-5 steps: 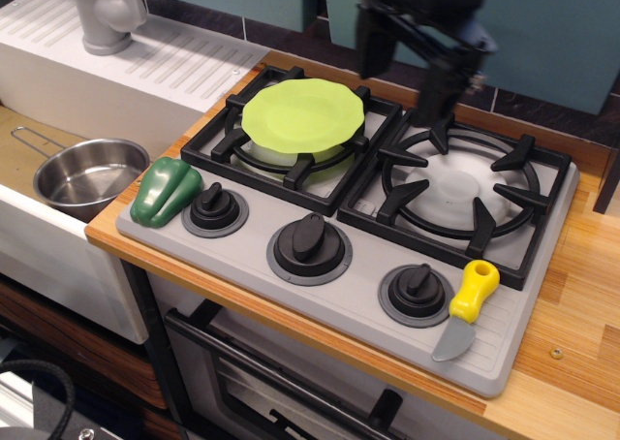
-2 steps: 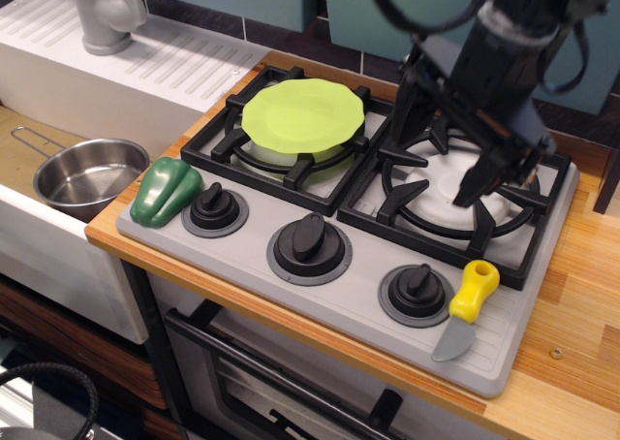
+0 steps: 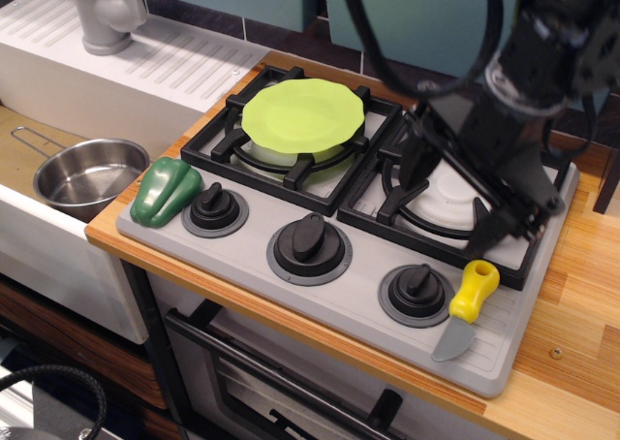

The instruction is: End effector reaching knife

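The knife (image 3: 466, 305) lies on the grey stove panel at the front right, yellow handle toward the burner, grey blade toward the front edge. My black gripper (image 3: 448, 195) hangs over the right burner grate (image 3: 455, 203), just behind and above the knife. Its two dark fingers (image 3: 415, 154) are spread apart and hold nothing. The right fingertip sits a short way above the knife's handle, apart from it. The bulky arm with cables comes in from the top right and hides the back of the burner.
A green plate (image 3: 302, 116) rests on the left burner. A green pepper (image 3: 165, 190) lies at the stove's front left. Three black knobs (image 3: 309, 245) line the panel. A steel pot (image 3: 89, 174) sits in the sink at left, with a grey faucet (image 3: 105, 12) behind.
The gripper has come down and forward from behind the stove, across the right burner, toward the knife. The knife and other objects have not moved.
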Available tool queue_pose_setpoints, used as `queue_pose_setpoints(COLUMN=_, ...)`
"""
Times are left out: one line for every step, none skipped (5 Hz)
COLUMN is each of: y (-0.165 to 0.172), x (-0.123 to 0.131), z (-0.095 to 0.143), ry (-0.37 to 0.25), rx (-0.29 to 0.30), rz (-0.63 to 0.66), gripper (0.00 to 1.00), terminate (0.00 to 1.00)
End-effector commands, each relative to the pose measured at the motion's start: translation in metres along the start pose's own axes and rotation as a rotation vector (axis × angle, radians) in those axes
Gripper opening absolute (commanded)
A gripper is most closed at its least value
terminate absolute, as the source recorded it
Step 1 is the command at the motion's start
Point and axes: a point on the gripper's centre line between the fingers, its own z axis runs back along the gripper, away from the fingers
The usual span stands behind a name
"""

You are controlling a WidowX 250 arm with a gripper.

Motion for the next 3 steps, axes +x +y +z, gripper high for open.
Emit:
queue_pose_setpoints(y=-0.01, x=-0.003, z=0.001, ry=-0.083, rx=0.002, rz=0.021, gripper=1.0, terminate=0.0)
queue_pose_setpoints(y=-0.022, x=-0.007, z=-0.011, ry=-0.108, rx=-0.002, rz=0.025, gripper=1.0, terminate=0.0)
queue_pose_setpoints(y=-0.032, x=-0.005, z=-0.02, ry=-0.121, rx=-0.002, rz=0.033, gripper=1.0, terminate=0.0)
